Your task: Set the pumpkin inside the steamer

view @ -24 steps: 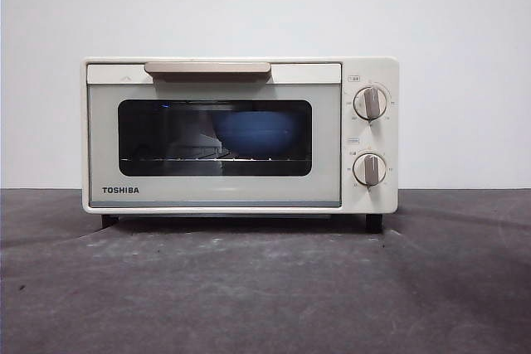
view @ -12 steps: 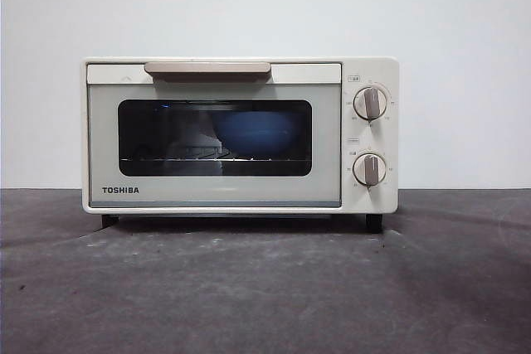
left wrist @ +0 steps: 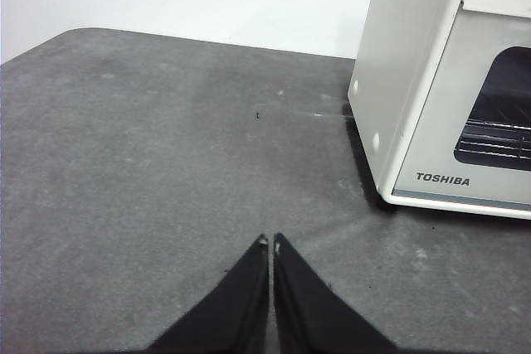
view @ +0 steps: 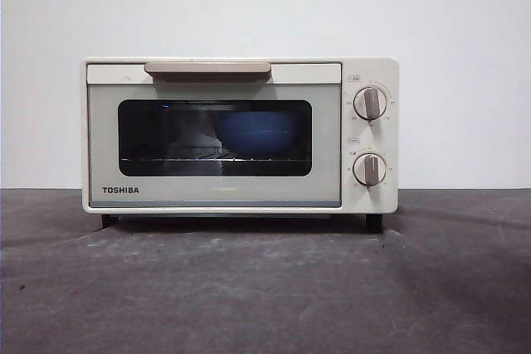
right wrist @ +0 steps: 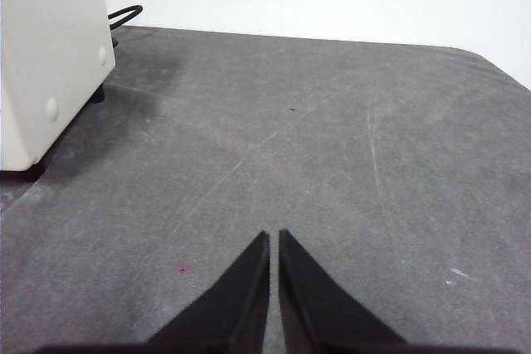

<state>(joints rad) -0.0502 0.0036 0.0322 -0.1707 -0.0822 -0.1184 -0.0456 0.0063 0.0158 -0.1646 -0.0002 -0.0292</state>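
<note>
Standing shut on the grey table (view: 265,288), the cream TOSHIBA steamer (view: 241,134) shows a blue bowl (view: 257,134) on its wire rack (view: 166,160) behind the dark glass; whether the pumpkin sits inside cannot be told. Left gripper (left wrist: 271,242) and right gripper (right wrist: 274,235) hover over bare table beside the steamer, both clenched and holding nothing.

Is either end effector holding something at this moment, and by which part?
Nothing is held. The left end effector and the right end effector are both shut on nothing, above the bare table.
</note>
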